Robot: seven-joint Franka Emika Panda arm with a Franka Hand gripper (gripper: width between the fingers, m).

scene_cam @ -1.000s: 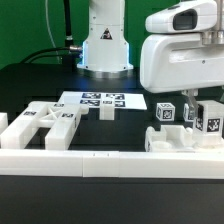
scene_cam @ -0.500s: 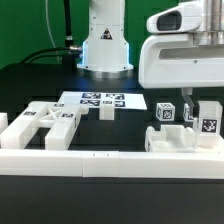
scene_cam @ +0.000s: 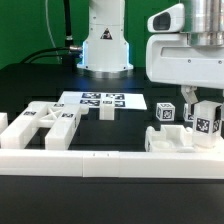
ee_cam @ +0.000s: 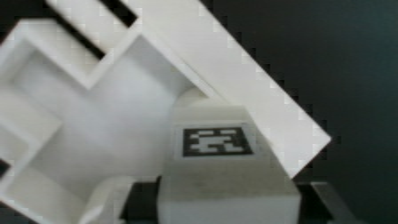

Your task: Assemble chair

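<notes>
My gripper (scene_cam: pixel 203 108) hangs at the exterior view's right, shut on a white cube-ended chair leg (scene_cam: pixel 208 124) with a black-and-white tag. It holds the leg standing in the corner of a white chair part (scene_cam: pixel 180 140) that lies by the border rail. Small tagged cubes lie behind it. In the wrist view the tagged leg (ee_cam: pixel 217 150) sits between my dark fingers (ee_cam: pixel 148 200), over a white cut-out chair part (ee_cam: pixel 89 95). A cut-out chair frame (scene_cam: pixel 45 122) lies at the exterior view's left, and a small white block (scene_cam: pixel 106 112) lies mid-table.
The marker board (scene_cam: pixel 100 100) lies flat at mid-table in front of the robot base (scene_cam: pixel 105 45). The long plain white border rail (scene_cam: pixel 100 160) runs along the near edge. Black cables hang at the back left.
The gripper has turned in place. The held leg has barely moved. The other parts lie as before.
</notes>
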